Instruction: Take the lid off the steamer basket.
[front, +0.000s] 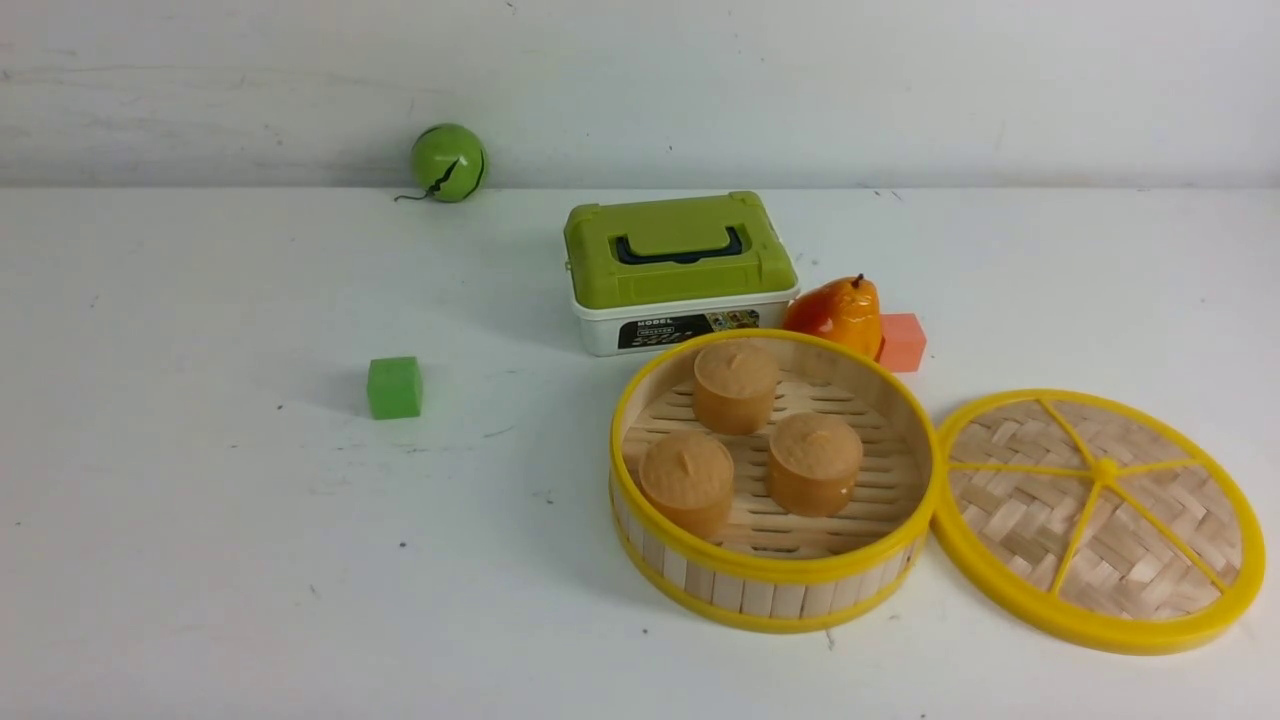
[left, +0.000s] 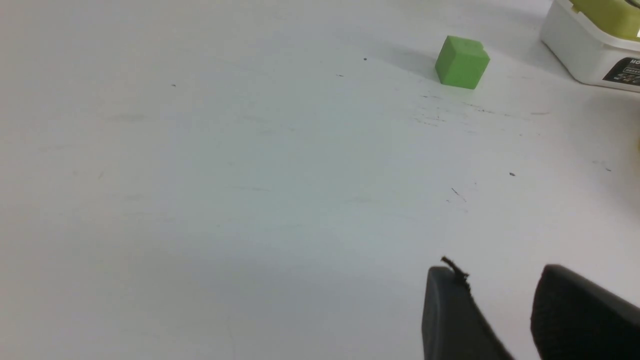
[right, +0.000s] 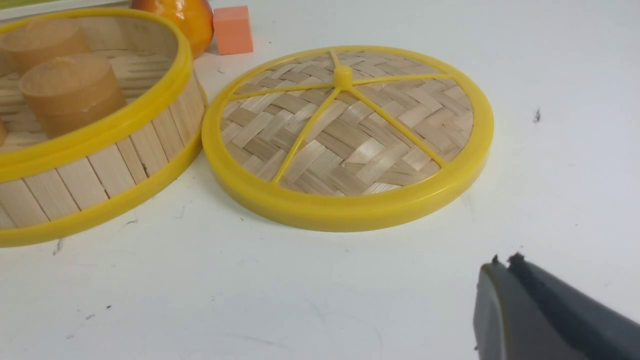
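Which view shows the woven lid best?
The right wrist view: the lid appears whole and close, its thick rim and raised hub clear. The front view also shows all of it, but farther off; the left wrist view shows none of it.

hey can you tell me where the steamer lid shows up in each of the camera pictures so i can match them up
Front view: the lid is at the right edge, touching or nearly touching the steamer basket.
Left wrist view: not in it.
Right wrist view: upper middle of the picture.
Shared landmark: the green and white box, whole in the front view, cut off at a top corner in both wrist views.
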